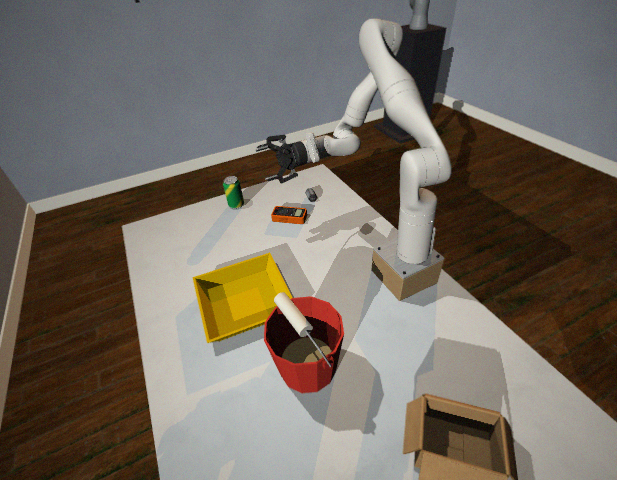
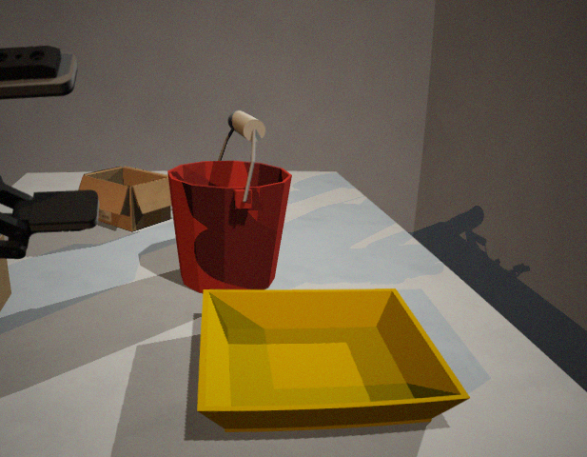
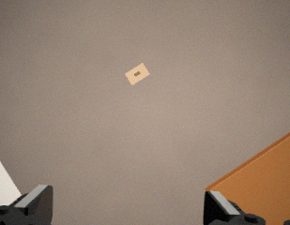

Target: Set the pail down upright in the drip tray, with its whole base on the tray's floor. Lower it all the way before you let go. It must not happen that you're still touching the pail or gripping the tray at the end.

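The red pail (image 1: 304, 345) stands upright on the table, its wire handle raised with a white grip (image 1: 293, 313) on top. It also shows in the exterior view (image 2: 228, 224), just behind the tray. The yellow drip tray (image 1: 238, 295) lies empty beside the pail, and its floor shows in the exterior view (image 2: 318, 355). My gripper (image 1: 271, 160) is open and empty, held high above the far end of the table, well away from the pail. Its fingers show at the left edge of the exterior view (image 2: 32, 142) and at the bottom of the wrist view (image 3: 126, 208), which faces a wall.
A green can (image 1: 233, 192), an orange meter (image 1: 288, 213) and a small grey object (image 1: 311, 194) lie at the far end under the gripper. An open cardboard box (image 1: 461, 438) stands at the near right corner. The arm's base (image 1: 407, 268) sits on a wooden block.
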Robot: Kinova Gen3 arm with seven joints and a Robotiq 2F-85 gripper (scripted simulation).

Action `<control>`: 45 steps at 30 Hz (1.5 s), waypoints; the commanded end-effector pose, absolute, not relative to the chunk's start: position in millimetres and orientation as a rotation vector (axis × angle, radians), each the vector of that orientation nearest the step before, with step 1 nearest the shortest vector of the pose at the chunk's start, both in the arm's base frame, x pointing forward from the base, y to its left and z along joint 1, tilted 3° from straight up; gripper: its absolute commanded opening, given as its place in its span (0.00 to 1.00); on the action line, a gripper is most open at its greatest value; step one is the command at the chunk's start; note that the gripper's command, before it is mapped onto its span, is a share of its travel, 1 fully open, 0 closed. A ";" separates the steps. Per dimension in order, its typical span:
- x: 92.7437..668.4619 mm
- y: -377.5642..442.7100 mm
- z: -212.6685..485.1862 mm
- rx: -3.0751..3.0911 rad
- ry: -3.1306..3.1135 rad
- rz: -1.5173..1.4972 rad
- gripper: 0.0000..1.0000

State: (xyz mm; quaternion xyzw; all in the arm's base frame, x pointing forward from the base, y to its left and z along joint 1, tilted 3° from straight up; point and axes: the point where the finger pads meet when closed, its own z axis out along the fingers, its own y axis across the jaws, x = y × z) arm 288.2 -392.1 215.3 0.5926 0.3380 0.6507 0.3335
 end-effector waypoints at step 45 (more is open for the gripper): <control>303.8 -372.7 218.7 1.515 0.991 1.714 1.00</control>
